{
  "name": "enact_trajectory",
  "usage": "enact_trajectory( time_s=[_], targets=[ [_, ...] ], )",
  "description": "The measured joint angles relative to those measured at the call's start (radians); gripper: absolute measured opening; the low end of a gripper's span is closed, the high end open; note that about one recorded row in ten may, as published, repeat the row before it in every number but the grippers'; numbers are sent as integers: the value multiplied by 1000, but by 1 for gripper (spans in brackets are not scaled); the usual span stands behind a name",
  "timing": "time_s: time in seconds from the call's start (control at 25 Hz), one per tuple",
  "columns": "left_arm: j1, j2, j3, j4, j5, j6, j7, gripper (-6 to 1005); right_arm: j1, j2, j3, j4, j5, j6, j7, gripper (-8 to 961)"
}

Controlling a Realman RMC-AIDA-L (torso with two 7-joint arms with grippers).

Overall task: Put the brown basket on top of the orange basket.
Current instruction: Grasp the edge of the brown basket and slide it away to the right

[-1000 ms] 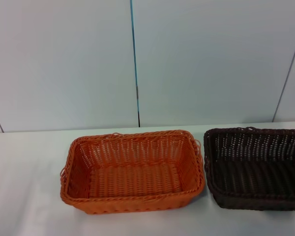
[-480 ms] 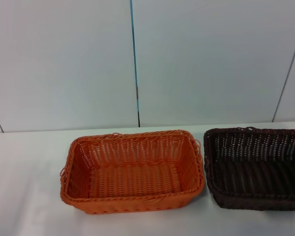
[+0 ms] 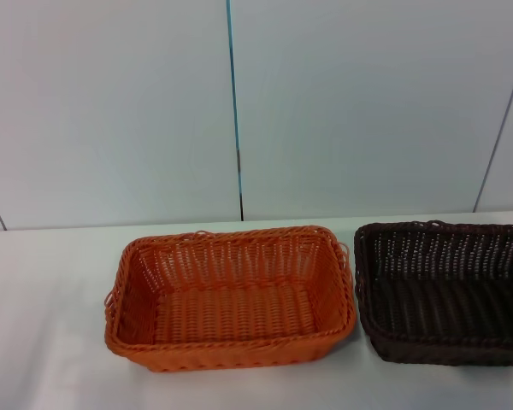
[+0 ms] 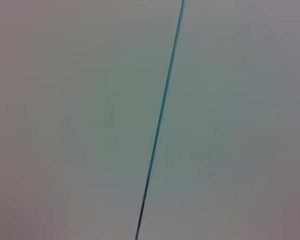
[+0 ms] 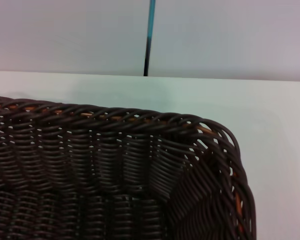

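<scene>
Sitting untouched, the brown basket [image 3: 445, 292] is just right of the orange basket [image 3: 231, 295]. Neither gripper shows; finger state unknowable. Best grab the brown rim firmly.

One orange basket [image 3: 231, 295] and one brown basket [image 3: 445, 290]; two baskets altogether.

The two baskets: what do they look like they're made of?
The orange basket and the brown basket look woven from smooth, uniformly coloured strands with a slight sheen, more likely plastic imitation wicker than natural cane. The right wrist view shows even round strands and a braided rim.
</scene>
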State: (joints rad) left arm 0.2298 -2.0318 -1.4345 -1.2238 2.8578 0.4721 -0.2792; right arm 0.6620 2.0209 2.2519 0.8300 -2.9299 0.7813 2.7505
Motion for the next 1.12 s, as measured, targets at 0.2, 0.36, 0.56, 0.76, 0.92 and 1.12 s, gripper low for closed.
enact_trajectory(
  time_s=[0.2, 0.36, 0.56, 0.76, 0.92, 1.12],
  targets=[
    [-1, -1, -8, -13, 0, -37, 0, 908, 1, 1, 0, -8, 0, -8, 0, 746],
    [-5, -1, -9, -14, 0, -53, 0, 909, 2, 1, 0, -10, 0, -9, -5, 676],
    [-7, -6, -16, -15, 0, -53, 0, 909, 2, 1, -1, -10, 0, -9, -5, 574],
    [-8, -18, -31, -16, 0, -61, 0, 909, -3, 4, -2, -23, 0, -29, -8, 459],
    [-11, -18, -33, -20, 0, -81, 2, 909, -3, 3, -11, -42, 0, -44, -9, 320],
    [-17, -18, -34, -23, 0, -97, 3, 909, -4, 1, -14, -52, 0, -60, -4, 248]
  ],
)
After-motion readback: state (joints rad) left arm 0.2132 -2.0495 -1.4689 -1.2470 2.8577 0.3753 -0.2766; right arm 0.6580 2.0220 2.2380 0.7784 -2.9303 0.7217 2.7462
